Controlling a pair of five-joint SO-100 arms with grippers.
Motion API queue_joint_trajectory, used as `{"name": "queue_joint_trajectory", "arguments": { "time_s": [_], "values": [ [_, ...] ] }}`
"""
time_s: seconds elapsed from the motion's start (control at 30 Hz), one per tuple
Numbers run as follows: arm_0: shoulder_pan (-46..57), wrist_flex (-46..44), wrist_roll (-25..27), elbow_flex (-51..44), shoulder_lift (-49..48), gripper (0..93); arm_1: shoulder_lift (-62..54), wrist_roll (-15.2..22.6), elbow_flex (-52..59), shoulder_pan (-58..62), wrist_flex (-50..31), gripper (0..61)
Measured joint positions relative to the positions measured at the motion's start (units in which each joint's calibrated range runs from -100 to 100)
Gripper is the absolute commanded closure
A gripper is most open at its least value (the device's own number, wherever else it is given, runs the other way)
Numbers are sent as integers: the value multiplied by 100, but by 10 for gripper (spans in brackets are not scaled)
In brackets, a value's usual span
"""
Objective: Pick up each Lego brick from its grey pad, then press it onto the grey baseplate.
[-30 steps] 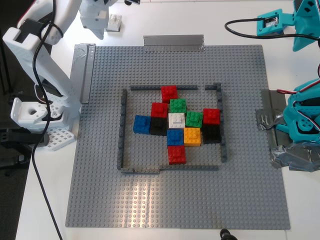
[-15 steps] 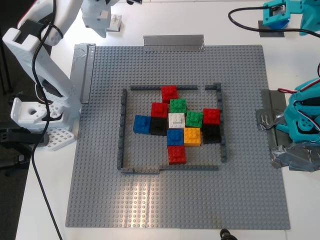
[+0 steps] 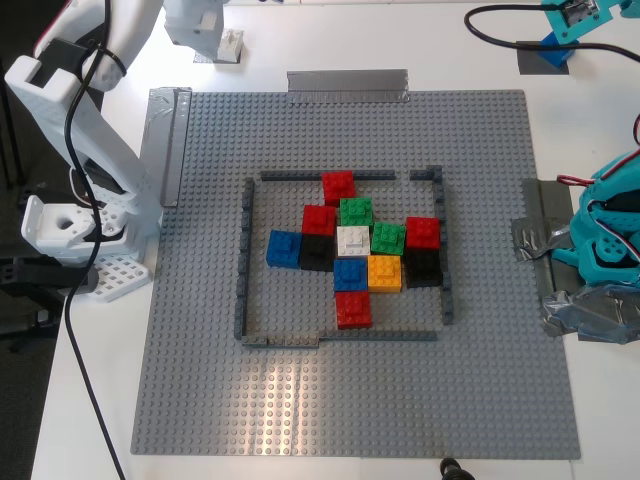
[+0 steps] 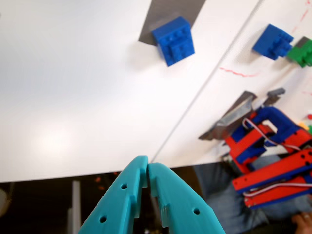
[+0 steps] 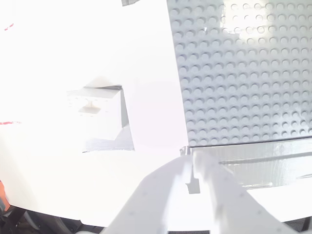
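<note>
The blue Lego brick sits on the dark grey pad; in the exterior view the brick and pad lie at the top right. My first gripper, teal, is shut and empty, well short of the brick. The white Lego brick sits on the silvery grey pad, beside the grey baseplate; it shows at the exterior view's top left. My second gripper, white, is shut and empty, apart from the white brick.
On the baseplate, a dark-grey frame encloses several coloured bricks. Duct-tape strips hold its edges. A white arm base stands on the exterior view's left, a teal one on its right. A red-blue arm stands nearby.
The teal arm has swung up and to the exterior view's right, uncovering the blue brick on its dark pad. The white arm's end has risen slightly beside the white brick.
</note>
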Motion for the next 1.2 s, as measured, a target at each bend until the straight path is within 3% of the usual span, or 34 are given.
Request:
{"name": "queue_joint_trajectory", "arguments": {
  "time_s": [0.07,0.13,0.27,0.47,0.53,0.7,1.2],
  "values": [
    [0,-9,131,-449,566,927,121,-15,-116,-73,-40,566],
    [7,157,209,-1141,1260,927,268,0,-261,-127,-80,561],
    [15,678,298,-3054,2764,927,691,39,-754,-273,-8,532],
    [0,1383,444,-5590,4303,925,1373,39,-1489,-455,97,429],
    [-7,1426,465,-5776,4480,892,1554,39,-1673,-509,129,395],
    [-44,1435,465,-5873,4598,770,2150,-20,-2176,-600,129,390],
    [-126,1435,1547,-5171,4607,768,3333,-200,-3191,-591,-402,388]
  ]
}}
